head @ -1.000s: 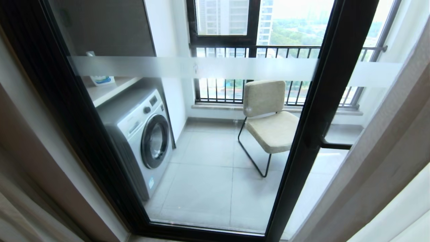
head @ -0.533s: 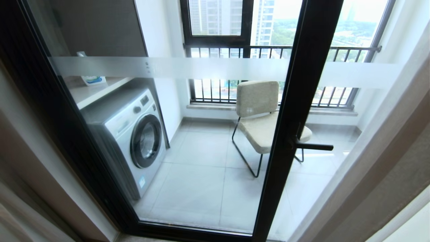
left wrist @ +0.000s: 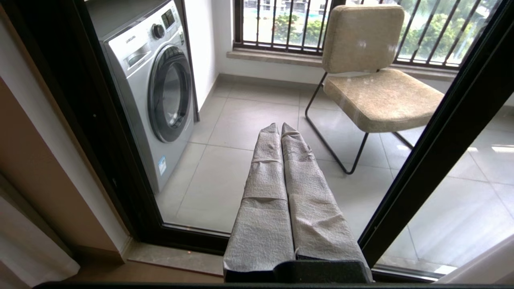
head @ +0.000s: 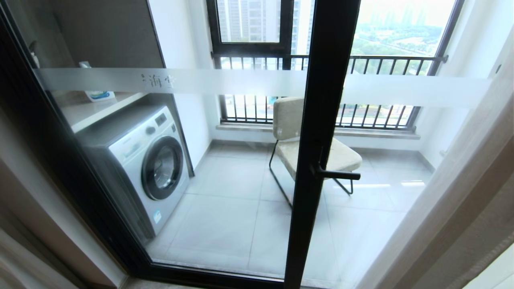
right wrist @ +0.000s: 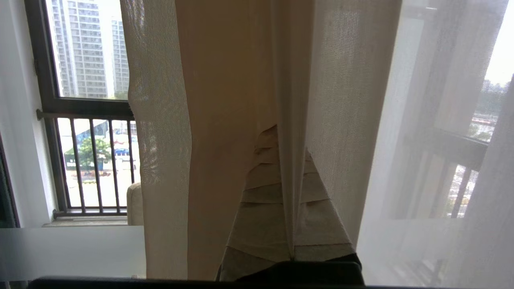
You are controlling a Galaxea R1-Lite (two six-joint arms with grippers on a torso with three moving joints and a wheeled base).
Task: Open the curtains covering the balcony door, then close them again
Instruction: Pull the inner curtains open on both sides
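Observation:
The balcony door [head: 321, 120] fills the head view, with glass, a black frame, a black lever handle [head: 339, 174] and a frosted stripe. The curtains are drawn aside: beige fabric [head: 474, 192] hangs at the right edge and more folds [head: 16, 265] at the lower left. Neither gripper shows in the head view. In the right wrist view, my right gripper [right wrist: 287, 140] is shut on a narrow fold of the beige curtain [right wrist: 225, 100]. The sheer white layer [right wrist: 441, 120] hangs beside it. My left gripper [left wrist: 280, 125] is shut and empty, and points at the door's glass near its black frame [left wrist: 441, 140].
Behind the glass stand a washing machine [head: 148, 160] under a shelf on the left and a beige chair [head: 317, 152] on black legs in the middle. Beyond them is a black-framed window with railing bars [head: 249, 60]. A stone sill [left wrist: 176, 257] runs below the door.
The whole head view has slid left, so the camera has moved right. The door's middle post and handle now sit near the picture's centre, and more glass shows on the right.

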